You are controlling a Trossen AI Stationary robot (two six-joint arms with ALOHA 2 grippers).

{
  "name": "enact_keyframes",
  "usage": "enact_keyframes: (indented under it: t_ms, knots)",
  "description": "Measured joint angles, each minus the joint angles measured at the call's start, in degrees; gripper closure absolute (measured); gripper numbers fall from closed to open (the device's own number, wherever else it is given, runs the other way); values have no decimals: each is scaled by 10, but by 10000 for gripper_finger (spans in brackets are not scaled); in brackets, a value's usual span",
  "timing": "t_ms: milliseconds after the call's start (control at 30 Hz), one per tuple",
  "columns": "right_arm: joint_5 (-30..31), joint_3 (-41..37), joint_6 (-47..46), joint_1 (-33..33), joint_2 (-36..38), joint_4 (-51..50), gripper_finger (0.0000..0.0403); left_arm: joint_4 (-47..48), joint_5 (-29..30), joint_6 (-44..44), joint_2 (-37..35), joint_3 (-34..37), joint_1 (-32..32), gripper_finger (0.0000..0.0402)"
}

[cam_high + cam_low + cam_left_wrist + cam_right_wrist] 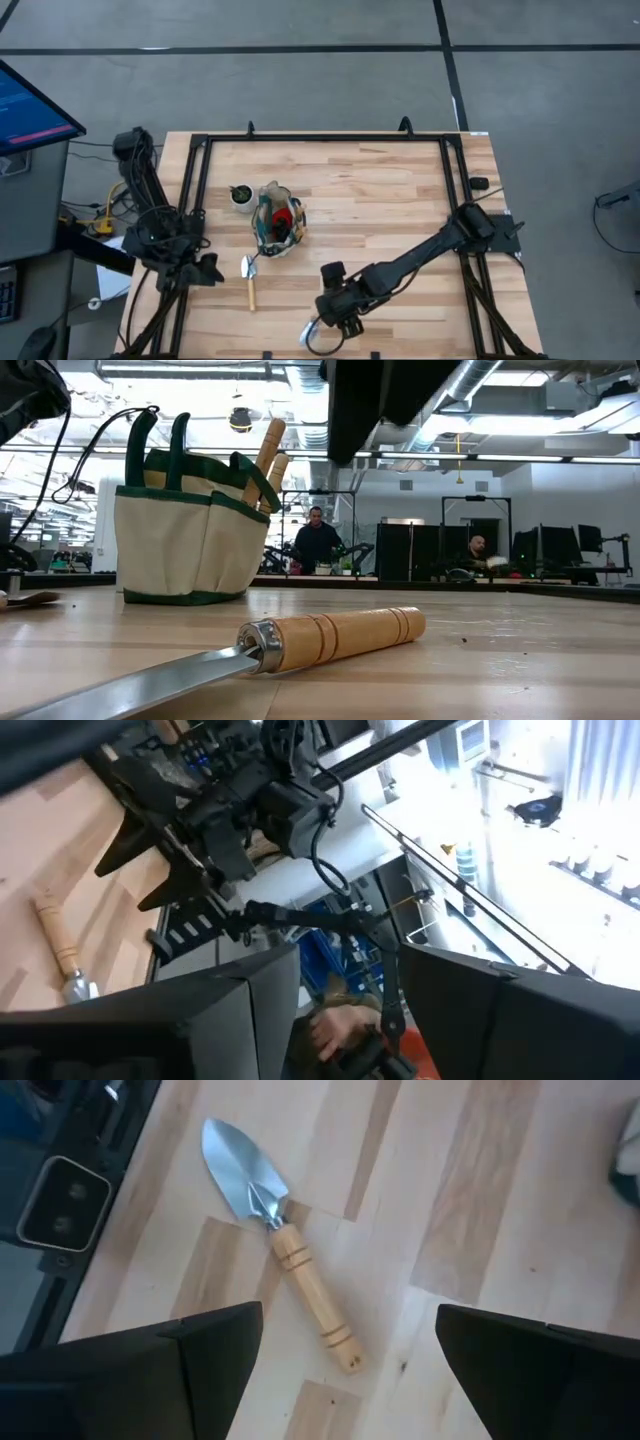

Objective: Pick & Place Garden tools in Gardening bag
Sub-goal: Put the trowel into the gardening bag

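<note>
With the bag [277, 222] already holding several tools, the step in hand is fetching a trowel [277, 1237] lying flat on the counter [380, 200]; the right gripper [345, 1370], spread empty above, must descend and pinch its handle.

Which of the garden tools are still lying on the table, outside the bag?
Two trowels with wooden handles lie flat on the table, beside the gardening bag; the other tools stand inside the bag.
</note>
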State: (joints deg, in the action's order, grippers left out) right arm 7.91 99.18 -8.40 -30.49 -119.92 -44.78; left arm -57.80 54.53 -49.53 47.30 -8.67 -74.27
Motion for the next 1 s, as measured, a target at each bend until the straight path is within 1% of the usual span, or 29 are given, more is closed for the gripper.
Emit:
enact_keyframes:
  t_ms: [133, 267, 300, 400, 433, 500, 600, 667, 733, 767, 833, 933, 1000]
  knots:
    - [-8, 2, 0, -1, -12, -2, 112, 24, -4, -36, 19, 0, 0, 239]
    - [-8, 1, -6, -5, -13, -15, 112, 85, -51, -140, 53, 0, 0, 239]
    - [-7, 1, -9, -5, -13, -17, 112, 92, -55, -162, 67, 0, 1, 239]
    - [-7, 1, -19, -6, -11, -20, 112, 92, -66, -171, 110, -22, 17, 239]
    - [-7, 1, -22, -6, -10, -19, 112, 92, -83, -154, 123, -36, 27, 239]
    - [-6, 1, -26, -6, -10, -20, 112, 92, -128, -92, 148, -71, 53, 239]
    - [-6, 1, -26, -6, -10, -20, 112, 90, -204, 61, 174, -137, 87, 239]
    - [-6, 1, -26, -6, -10, -22, 112, 96, -227, 175, 182, -179, 99, 239]
    - [-6, 1, -26, -6, -10, -22, 112, 122, -230, 269, 176, -216, 105, 239]
    - [-6, 1, -26, -6, -10, -24, 112, 148, -225, 303, 167, -232, 107, 239]
    - [-6, 1, -35, -6, -10, -30, 112, 236, -205, 341, 142, -267, 107, 239]
    - [-7, 1, -49, -7, -10, -39, 112, 416, -189, 357, 106, -331, 108, 239]
    - [-8, 1, -51, -7, -10, -47, 112, 509, -185, 357, 96, -377, 117, 239]
